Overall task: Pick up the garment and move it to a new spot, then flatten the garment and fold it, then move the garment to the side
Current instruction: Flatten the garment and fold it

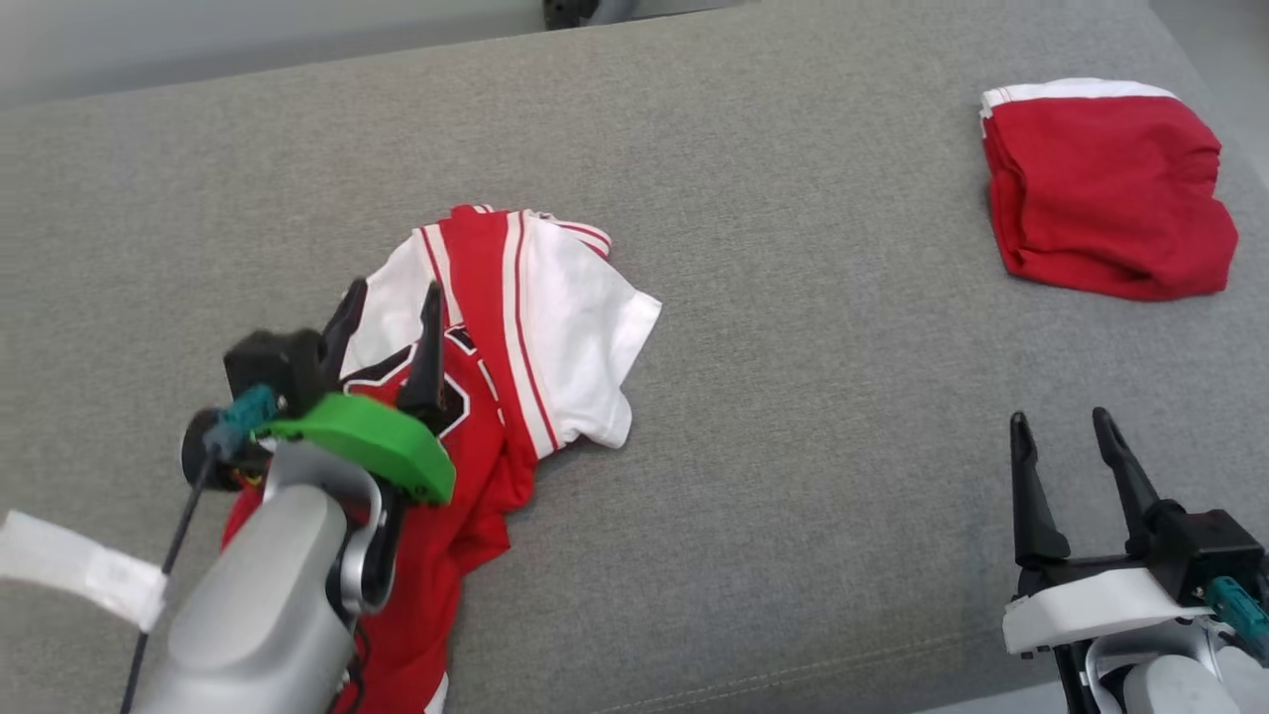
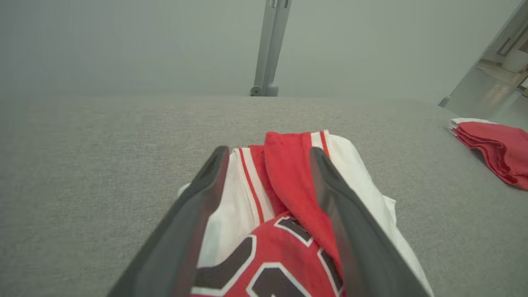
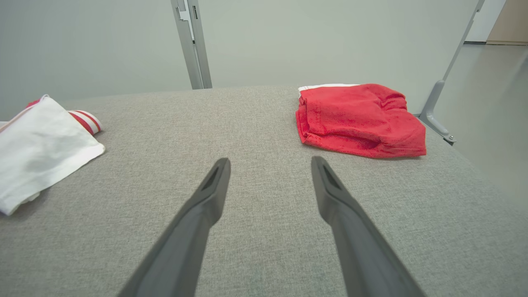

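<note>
A red and white jersey (image 1: 516,327) with black numerals lies crumpled on the grey cushion, left of centre. My left gripper (image 1: 392,297) hovers open over its far part, fingers spread on either side of the red collar band (image 2: 288,173); nothing is held. My right gripper (image 1: 1061,426) stands open at the lower right above bare fabric, well apart from the jersey, whose white sleeve (image 3: 37,144) shows at the left of the right wrist view.
A folded red garment (image 1: 1105,193) with a white band lies at the far right corner, also seen as a red garment (image 3: 359,119). The grey cushion (image 1: 793,446) has broad bare room between both garments. A metal post (image 2: 268,49) rises behind the far edge.
</note>
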